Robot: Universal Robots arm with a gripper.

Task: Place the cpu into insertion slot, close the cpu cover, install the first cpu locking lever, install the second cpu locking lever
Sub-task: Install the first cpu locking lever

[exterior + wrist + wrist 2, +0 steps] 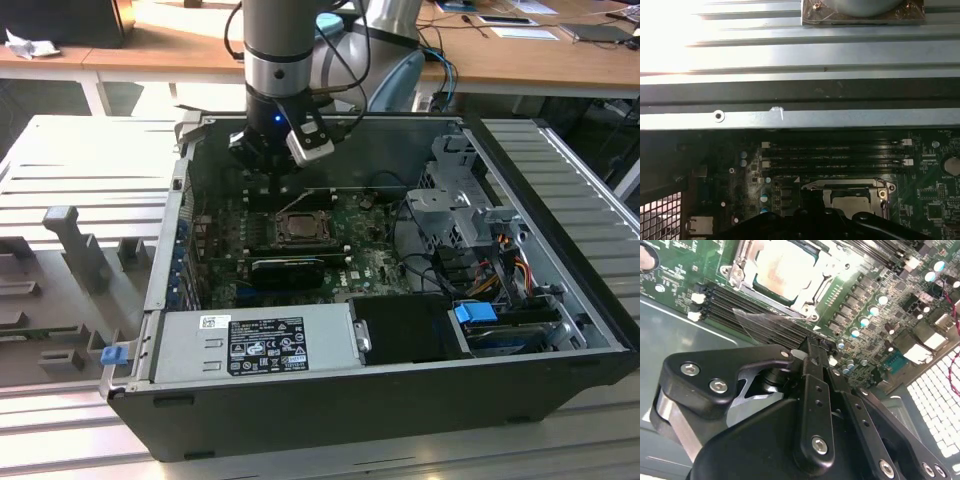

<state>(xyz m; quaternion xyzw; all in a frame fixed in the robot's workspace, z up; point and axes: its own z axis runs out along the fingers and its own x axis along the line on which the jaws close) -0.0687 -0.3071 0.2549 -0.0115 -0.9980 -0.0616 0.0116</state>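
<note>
Fingers (812, 390) of the gripper (817, 347) stand pressed together in the second wrist view, with no gap between them and nothing gripped. Their tips sit over the black memory slots (740, 315), just beside one corner of the insertion slot (730, 271). Whether they touch the board (880, 305) cannot be told. The cpu (785, 270) lies flat inside the slot with its pale metal face up. The cover (790, 301) appears to lie down around it as a grey frame, the chip showing through the window. In the first wrist view the cpu (852, 204) sits in the same socket below the rows of memory slots (835, 155), close to the dark body of the gripper. In the exterior view the arm (280, 50) comes straight down from above into the open case (400, 400), which lies on its side on a ribbed grey table (90, 160). There the gripper (277, 178) points down at the board, just above and towards the exterior view's left of the cpu (300, 228). A small white camera (312, 140) sits at the wrist. A grey power supply (250, 340) fills the near edge of the case, well apart from the gripper.
</note>
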